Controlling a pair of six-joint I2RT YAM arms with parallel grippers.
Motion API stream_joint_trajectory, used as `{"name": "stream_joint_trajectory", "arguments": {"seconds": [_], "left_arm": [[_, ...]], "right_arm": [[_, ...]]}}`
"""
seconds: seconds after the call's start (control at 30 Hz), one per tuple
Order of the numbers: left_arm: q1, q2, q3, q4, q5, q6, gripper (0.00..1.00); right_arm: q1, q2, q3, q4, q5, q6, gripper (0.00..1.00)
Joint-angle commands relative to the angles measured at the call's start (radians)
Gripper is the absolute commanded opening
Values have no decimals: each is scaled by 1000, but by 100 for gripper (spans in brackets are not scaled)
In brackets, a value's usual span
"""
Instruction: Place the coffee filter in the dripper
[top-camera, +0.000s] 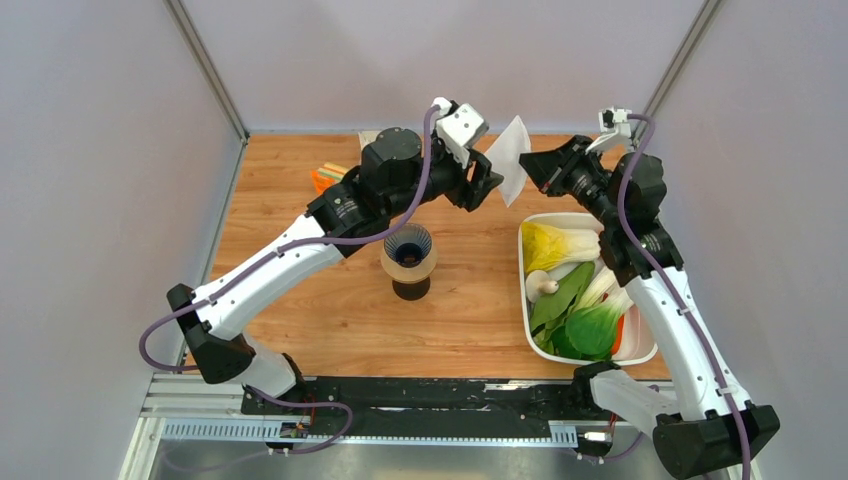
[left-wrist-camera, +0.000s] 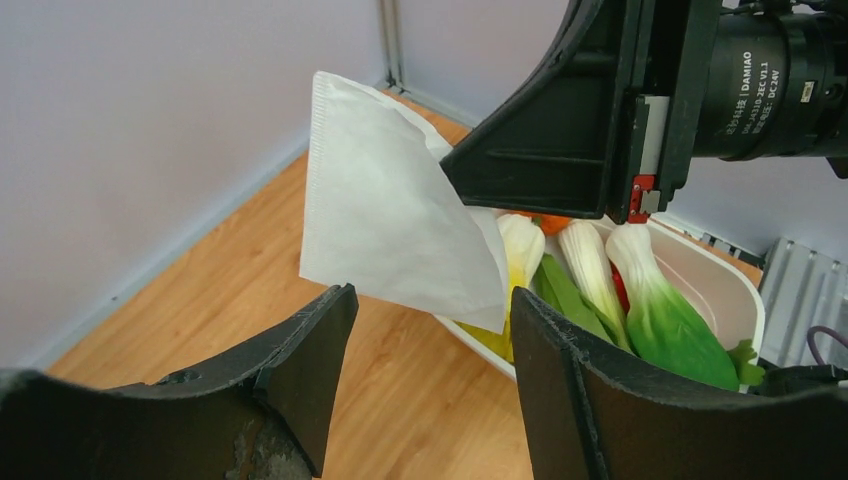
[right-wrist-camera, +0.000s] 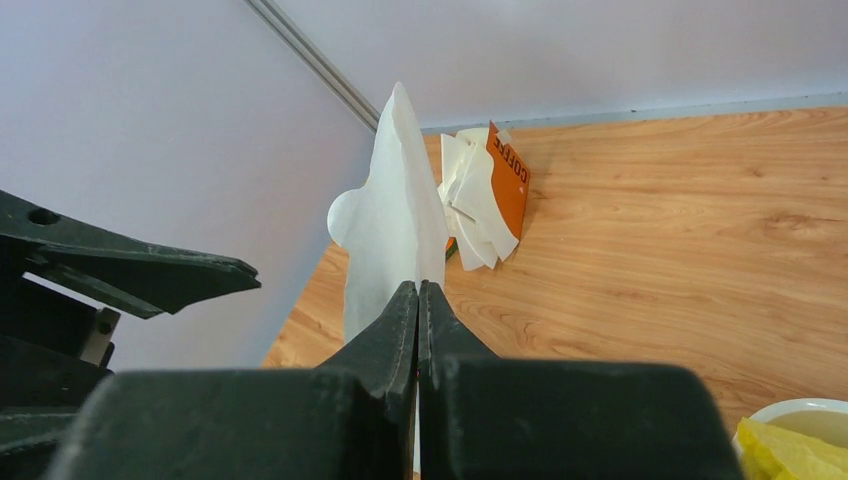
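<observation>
The coffee filter (top-camera: 511, 158), a flat white paper fan, hangs in the air at the back of the table, pinched at one edge by my shut right gripper (top-camera: 528, 163). In the right wrist view the filter (right-wrist-camera: 393, 220) stands edge-on above the closed fingertips (right-wrist-camera: 418, 292). My left gripper (top-camera: 486, 184) is open just left of the filter and faces it. In the left wrist view the filter (left-wrist-camera: 390, 215) floats just beyond the gap between my fingers (left-wrist-camera: 430, 300), not touching them. The dark ribbed dripper (top-camera: 408, 243) sits on a brown pot (top-camera: 410, 276) at mid table, below the left arm.
A white tray (top-camera: 560, 217) of leafy vegetables lies on the right, under the right arm. An orange pack with several spare filters (right-wrist-camera: 485, 190) lies by the back left wall, also seen as a pale patch (top-camera: 323, 178) behind the left arm. Grey walls close three sides.
</observation>
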Motion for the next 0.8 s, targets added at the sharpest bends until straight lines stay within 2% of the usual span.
{"name": "stream_joint_trajectory", "arguments": {"seconds": [0.0, 0.13, 0.37, 0.5, 0.77], "left_arm": [[27, -21, -35, 73, 32, -68, 68], [79, -58, -65, 68, 92, -84, 68], [104, -107, -116, 66, 85, -68, 69], [105, -81, -118, 70, 75, -75, 68], [79, 30, -17, 21, 31, -100, 68]], "right_arm": [[-1, 1, -4, 70, -4, 25, 0], [-3, -27, -6, 52, 35, -41, 0], [-3, -26, -39, 55, 62, -43, 0], [-1, 11, -40, 78, 52, -3, 0], [18, 68, -37, 87, 96, 32, 0]]}}
